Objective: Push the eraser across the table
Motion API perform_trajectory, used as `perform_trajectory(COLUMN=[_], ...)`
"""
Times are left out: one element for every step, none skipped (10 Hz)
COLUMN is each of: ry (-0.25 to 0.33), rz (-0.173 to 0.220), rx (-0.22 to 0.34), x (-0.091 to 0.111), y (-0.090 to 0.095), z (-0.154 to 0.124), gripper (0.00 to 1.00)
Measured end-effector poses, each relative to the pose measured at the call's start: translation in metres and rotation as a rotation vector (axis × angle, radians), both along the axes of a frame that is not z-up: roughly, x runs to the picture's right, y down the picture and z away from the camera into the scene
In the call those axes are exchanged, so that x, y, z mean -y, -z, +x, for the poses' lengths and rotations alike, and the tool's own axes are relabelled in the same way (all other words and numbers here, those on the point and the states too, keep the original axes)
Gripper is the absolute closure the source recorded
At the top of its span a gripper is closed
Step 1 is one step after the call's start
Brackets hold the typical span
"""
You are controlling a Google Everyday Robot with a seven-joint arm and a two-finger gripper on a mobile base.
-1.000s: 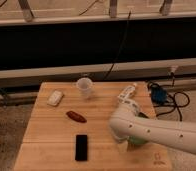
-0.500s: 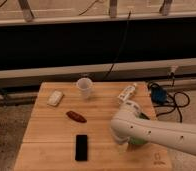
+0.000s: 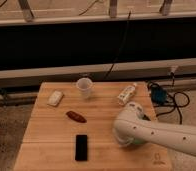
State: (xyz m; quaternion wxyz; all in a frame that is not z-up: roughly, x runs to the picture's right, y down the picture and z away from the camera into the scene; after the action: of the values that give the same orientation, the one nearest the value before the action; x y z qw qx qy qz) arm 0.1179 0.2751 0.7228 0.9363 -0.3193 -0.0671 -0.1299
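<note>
On the light wooden table (image 3: 43, 140), a flat black rectangular eraser (image 3: 81, 147) lies near the white gripper (image 3: 124, 140); I cannot tell its grip.

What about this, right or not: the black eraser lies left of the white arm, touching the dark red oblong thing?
Not touching. The camera view shows the eraser left of the white arm but apart from the dark red oblong thing, bare table between. The gripper is partly in sight.
</note>
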Motion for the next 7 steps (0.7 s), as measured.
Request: perform_trajectory(ry=[0.003, 0.003, 0.004, 0.007, 0.01, 0.012, 0.013], rz=[-0.002, -0.005, -0.006, -0.012, -0.016, -0.017, -0.02], rx=[0.001, 0.005, 0.004, 0.003, 0.005, 0.008, 0.01], x=[-0.002, -0.003, -0.005, -0.008, -0.01, -0.01, -0.011], y=[-0.005, -0.008, -0.011, -0.014, -0.017, -0.019, -0.022], z=[-0.001, -0.003, -0.001, 0.003, 0.003, 0.002, 0.002], gripper=[0.95, 0.95, 0.95, 0.95, 0.95, 0.95, 0.95])
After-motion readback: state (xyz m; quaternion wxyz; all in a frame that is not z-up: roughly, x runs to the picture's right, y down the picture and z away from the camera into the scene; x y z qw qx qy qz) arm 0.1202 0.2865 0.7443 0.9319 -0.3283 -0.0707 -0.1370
